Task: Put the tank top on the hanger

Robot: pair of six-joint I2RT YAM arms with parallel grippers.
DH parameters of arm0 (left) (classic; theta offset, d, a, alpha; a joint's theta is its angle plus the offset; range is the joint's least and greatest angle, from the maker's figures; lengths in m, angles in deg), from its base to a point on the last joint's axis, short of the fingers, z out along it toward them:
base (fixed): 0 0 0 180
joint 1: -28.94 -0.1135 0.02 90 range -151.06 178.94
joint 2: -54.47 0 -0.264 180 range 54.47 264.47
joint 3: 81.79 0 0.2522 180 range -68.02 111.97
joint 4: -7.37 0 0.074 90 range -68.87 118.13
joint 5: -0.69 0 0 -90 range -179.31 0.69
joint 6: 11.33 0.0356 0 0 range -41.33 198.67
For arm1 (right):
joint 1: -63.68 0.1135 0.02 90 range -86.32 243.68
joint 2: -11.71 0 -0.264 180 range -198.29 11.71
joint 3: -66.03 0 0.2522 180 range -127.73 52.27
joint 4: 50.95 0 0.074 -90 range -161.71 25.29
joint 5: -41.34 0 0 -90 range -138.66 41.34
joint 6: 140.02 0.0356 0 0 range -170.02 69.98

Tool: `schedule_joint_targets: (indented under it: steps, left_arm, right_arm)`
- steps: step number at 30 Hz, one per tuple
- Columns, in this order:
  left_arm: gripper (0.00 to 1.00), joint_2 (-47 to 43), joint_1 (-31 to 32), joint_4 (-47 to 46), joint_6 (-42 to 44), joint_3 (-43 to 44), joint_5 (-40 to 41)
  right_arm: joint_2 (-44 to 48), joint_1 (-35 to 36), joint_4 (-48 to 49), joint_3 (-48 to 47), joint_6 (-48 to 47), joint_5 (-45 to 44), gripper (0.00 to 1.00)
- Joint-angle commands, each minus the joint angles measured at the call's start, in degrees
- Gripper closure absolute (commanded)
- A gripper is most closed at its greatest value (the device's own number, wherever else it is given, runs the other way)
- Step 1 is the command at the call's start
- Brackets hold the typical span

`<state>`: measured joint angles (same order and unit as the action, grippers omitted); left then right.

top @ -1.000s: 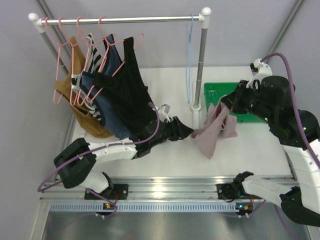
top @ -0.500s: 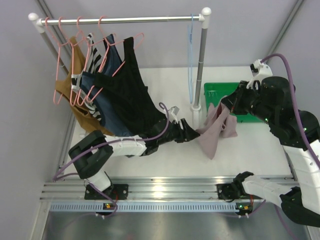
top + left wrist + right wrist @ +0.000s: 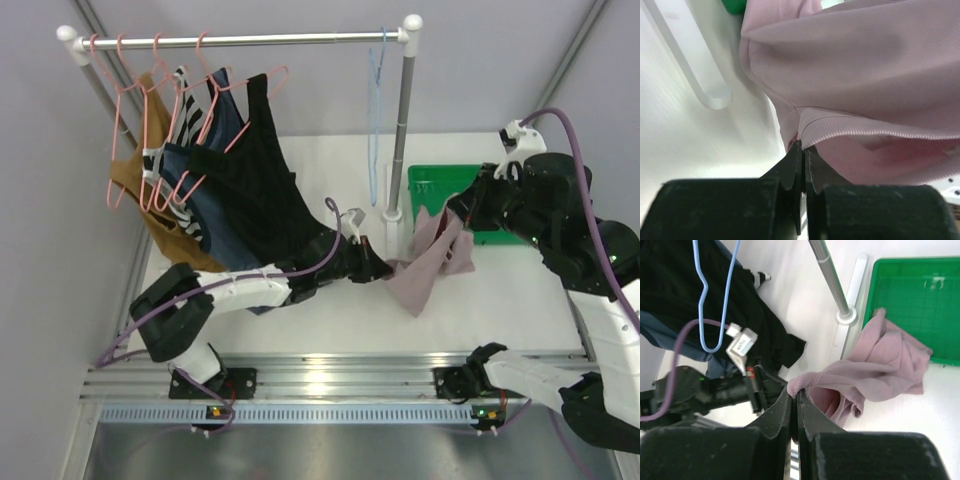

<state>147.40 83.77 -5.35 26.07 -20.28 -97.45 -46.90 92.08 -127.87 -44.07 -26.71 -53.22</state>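
Mauve tank top slung between both arms, above the table, by the green bin. Its ribbed hem is pinched tight in the left gripper; a bunched edge is clamped in the right gripper. Light-blue hanger hangs bare on the rail, apart.

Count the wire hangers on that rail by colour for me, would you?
Pink wire hangers: 4
Light-blue wire hanger: 1
Total: 5
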Motion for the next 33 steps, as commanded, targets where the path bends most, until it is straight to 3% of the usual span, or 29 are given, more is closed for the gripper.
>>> schedule_joint_targets:
  steps: [1, 7, 12, 18, 26, 30, 33]
  left_arm:
    - [1.00, -10.55, -0.34, 10.80, 11.69, 7.87, 3.12]
    - [1.00, -25.93, -0.34, 30.15, 21.99, 17.98, 10.42]
    - [1.00, -28.24, -0.34, 41.48, 27.98, 30.88, 9.02]
    - [1.00, -28.24, -0.34, 47.74, 31.85, 43.46, 6.47]
    - [1.00, -29.03, -0.34, 51.08, 34.14, 53.14, 7.61]
    - [1.00, -28.85, -0.34, 52.84, 34.23, 54.82, 9.55]
    - [1.00, -29.99, -0.34, 53.72, 32.48, 51.33, 10.69]
  right_arm:
    - [0.25, 0.95, 0.67, -5.43, -3.35, -2.03, 1.00]
    - [-0.89, 0.87, 2.50, -12.38, -6.17, 0.24, 1.00]
    - [-1.68, 0.95, 6.90, -17.21, -8.45, 4.11, 1.00]
    - [-3.09, 0.95, 12.35, -22.75, -8.46, 9.56, 1.00]
    - [-3.70, 0.95, 20.87, -24.07, -4.69, 14.48, 1.00]
    - [-4.50, 1.04, 20.27, -23.73, -3.71, 14.84, 1.00]
    - [-2.92, 0.95, 19.30, -17.42, -2.40, 14.93, 1.00]
